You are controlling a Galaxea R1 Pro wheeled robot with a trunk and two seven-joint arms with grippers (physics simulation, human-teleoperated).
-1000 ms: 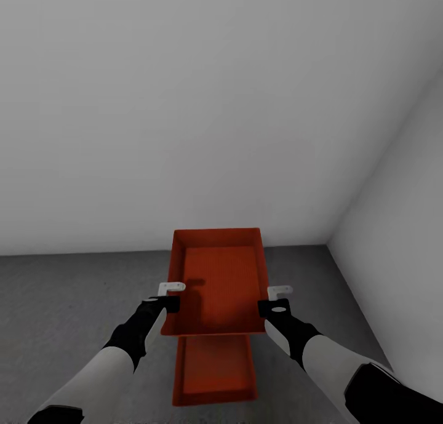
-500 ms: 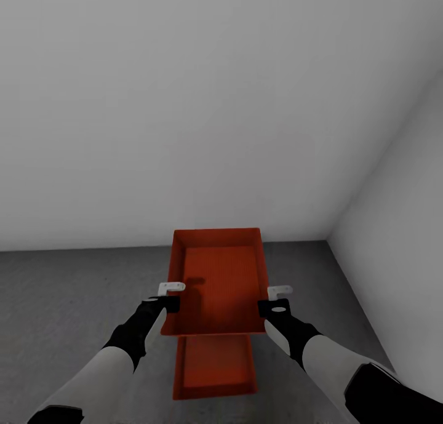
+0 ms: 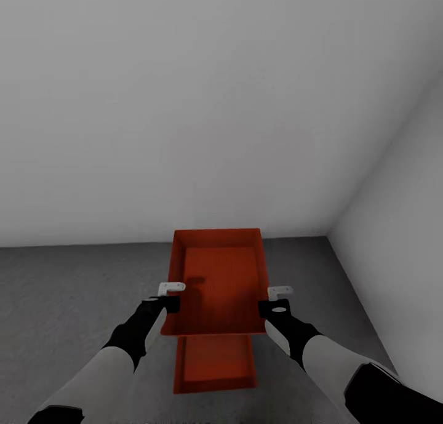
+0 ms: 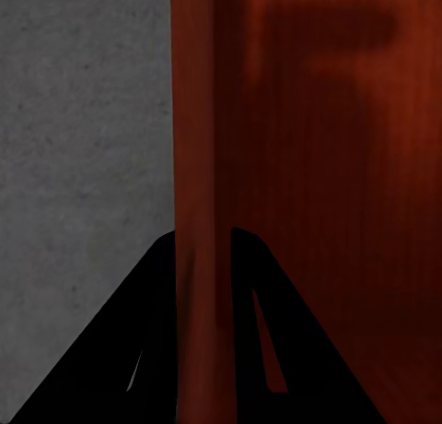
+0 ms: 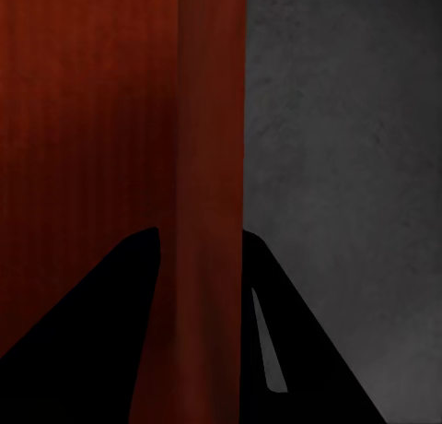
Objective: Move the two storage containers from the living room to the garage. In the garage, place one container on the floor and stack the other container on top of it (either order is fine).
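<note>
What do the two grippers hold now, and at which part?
The upper storage container: left gripper pinches its left side wall, right gripper its right side wall.

plain pale grey back wall [image 3: 184, 104] from 9 to 1 o'clock, second grey side wall [image 3: 400, 239] at 3 o'clock, corner between

Both arms reach forward, the left claw [image 3: 171, 295] and right claw [image 3: 274, 298] each clamped shut.

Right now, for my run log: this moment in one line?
place: garage | left gripper: shut on held container left wall | right gripper: shut on right wall | floor container: below, on concrete floor | stack: pending
</note>
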